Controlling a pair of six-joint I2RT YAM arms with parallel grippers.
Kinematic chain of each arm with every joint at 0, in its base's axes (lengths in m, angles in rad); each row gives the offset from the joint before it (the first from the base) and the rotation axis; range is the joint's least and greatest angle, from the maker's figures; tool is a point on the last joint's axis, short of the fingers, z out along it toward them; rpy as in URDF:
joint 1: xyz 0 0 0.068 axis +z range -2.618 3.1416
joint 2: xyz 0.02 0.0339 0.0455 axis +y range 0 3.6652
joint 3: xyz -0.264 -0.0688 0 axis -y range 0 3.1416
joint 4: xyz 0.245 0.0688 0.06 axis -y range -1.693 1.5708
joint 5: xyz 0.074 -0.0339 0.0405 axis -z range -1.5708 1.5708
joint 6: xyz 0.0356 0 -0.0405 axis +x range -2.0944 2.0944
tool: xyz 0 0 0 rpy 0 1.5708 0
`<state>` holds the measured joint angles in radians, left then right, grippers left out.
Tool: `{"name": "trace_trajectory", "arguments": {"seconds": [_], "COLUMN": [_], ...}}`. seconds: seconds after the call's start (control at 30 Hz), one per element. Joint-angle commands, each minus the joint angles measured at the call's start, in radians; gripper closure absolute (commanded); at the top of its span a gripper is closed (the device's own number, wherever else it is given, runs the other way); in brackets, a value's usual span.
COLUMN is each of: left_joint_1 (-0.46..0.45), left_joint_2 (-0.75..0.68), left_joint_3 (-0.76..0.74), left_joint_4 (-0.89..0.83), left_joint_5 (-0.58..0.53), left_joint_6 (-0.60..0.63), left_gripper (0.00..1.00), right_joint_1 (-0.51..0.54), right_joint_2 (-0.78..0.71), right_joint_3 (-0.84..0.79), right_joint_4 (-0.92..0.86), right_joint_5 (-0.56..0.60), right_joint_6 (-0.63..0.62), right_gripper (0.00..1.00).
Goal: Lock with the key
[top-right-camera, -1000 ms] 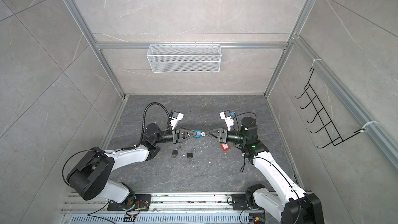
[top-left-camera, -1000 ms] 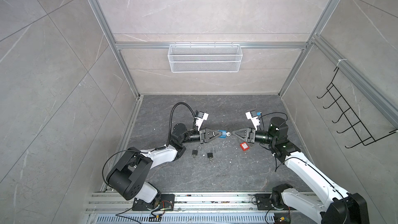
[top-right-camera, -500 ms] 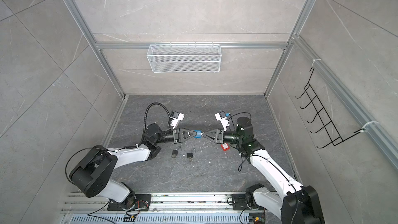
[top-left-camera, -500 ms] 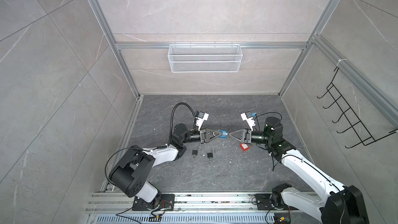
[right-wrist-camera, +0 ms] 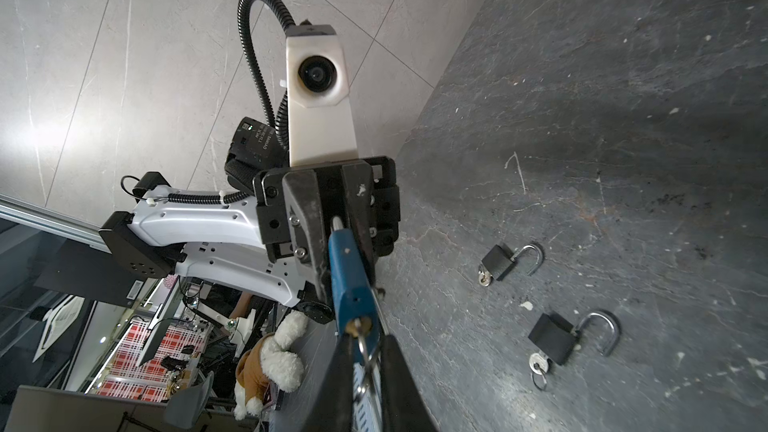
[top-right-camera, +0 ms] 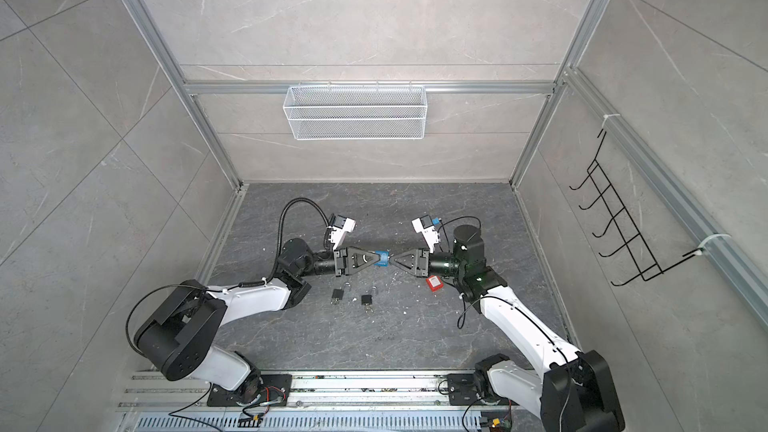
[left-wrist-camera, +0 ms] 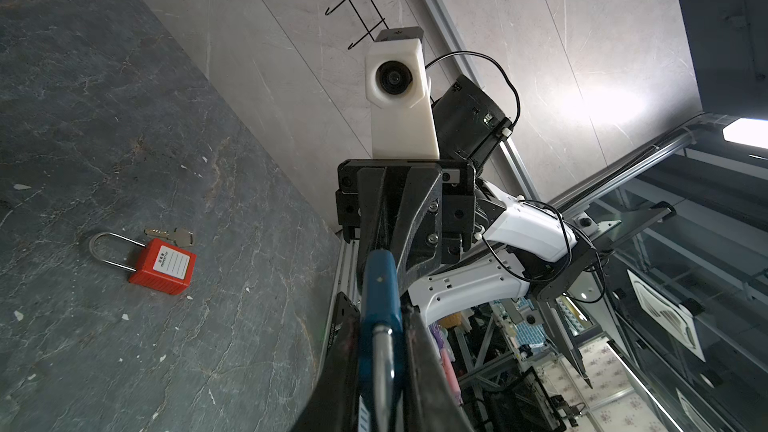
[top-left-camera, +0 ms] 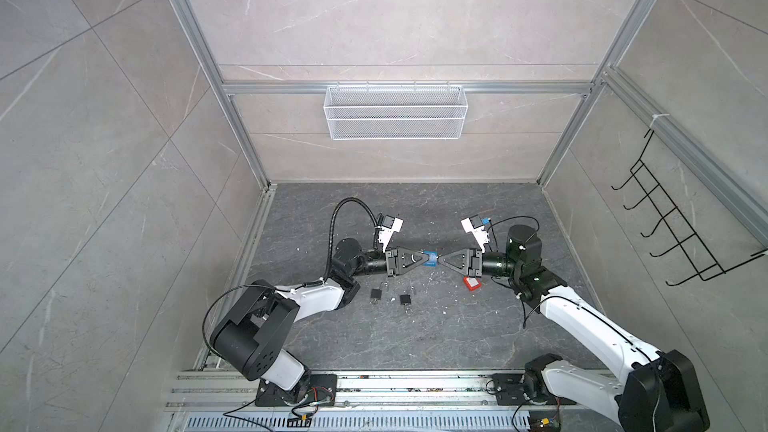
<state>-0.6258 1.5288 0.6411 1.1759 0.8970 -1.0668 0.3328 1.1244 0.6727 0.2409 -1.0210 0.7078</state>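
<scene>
Grey veined wall tiles (top-left-camera: 395, 14) around a dark stone floor (top-left-camera: 415, 326). At frame centre in both top views, blue padlock (top-left-camera: 431, 258) pinched by its body in the left gripper (top-left-camera: 427, 259). At its keyhole end, right gripper (right-wrist-camera: 365, 340), fingers (right-wrist-camera: 395, 371) close either side of the key (right-wrist-camera: 356, 325); real pinch or not, impossible to tell. Lower left of the left wrist view: red padlock (left-wrist-camera: 162, 268) flat on the floor, white label (left-wrist-camera: 172, 261) print too small to read.

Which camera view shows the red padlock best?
The left wrist view: the red padlock lies large and sharp, with shackle, label and the key beside it. In both top views it is a small red spot beside the right arm. The right wrist view misses it.
</scene>
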Motion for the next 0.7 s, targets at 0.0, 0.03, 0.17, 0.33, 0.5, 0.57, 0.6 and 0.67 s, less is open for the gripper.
{"name": "trace_trajectory", "arguments": {"seconds": [0.0, 0.03, 0.17, 0.33, 0.5, 0.57, 0.6, 0.67], "left_joint_1": [0.001, 0.001, 0.001, 0.001, 0.003, 0.008, 0.010, 0.015], "left_joint_2": [-0.013, -0.014, -0.016, -0.015, -0.018, -0.019, -0.021, -0.025], "left_joint_3": [0.022, 0.022, 0.020, 0.020, 0.018, 0.015, 0.014, 0.007], "left_joint_4": [0.083, 0.082, 0.080, 0.080, 0.074, 0.075, 0.075, 0.080], "left_joint_5": [0.015, 0.014, 0.015, 0.007, -0.002, -0.004, -0.005, -0.009], "left_joint_6": [-0.001, 0.000, 0.002, 0.004, 0.007, 0.007, 0.006, 0.004], "left_gripper": [1.00, 1.00, 1.00, 1.00, 1.00, 1.00, 1.00, 1.00], "right_joint_1": [0.005, 0.005, 0.006, 0.004, 0.002, -0.002, -0.004, -0.013], "right_joint_2": [0.006, 0.005, 0.000, -0.007, -0.018, -0.020, -0.022, -0.025], "right_joint_3": [0.005, 0.005, 0.002, -0.003, -0.011, -0.016, -0.019, -0.022], "right_joint_4": [0.035, 0.037, 0.037, 0.037, 0.030, 0.028, 0.029, 0.032], "right_joint_5": [-0.011, -0.013, -0.013, -0.014, -0.013, -0.015, -0.017, -0.021], "right_joint_6": [0.001, 0.000, -0.001, -0.002, -0.012, -0.015, -0.016, -0.015], "right_gripper": [0.86, 0.88, 0.96, 1.00, 1.00, 1.00, 1.00, 1.00]}}
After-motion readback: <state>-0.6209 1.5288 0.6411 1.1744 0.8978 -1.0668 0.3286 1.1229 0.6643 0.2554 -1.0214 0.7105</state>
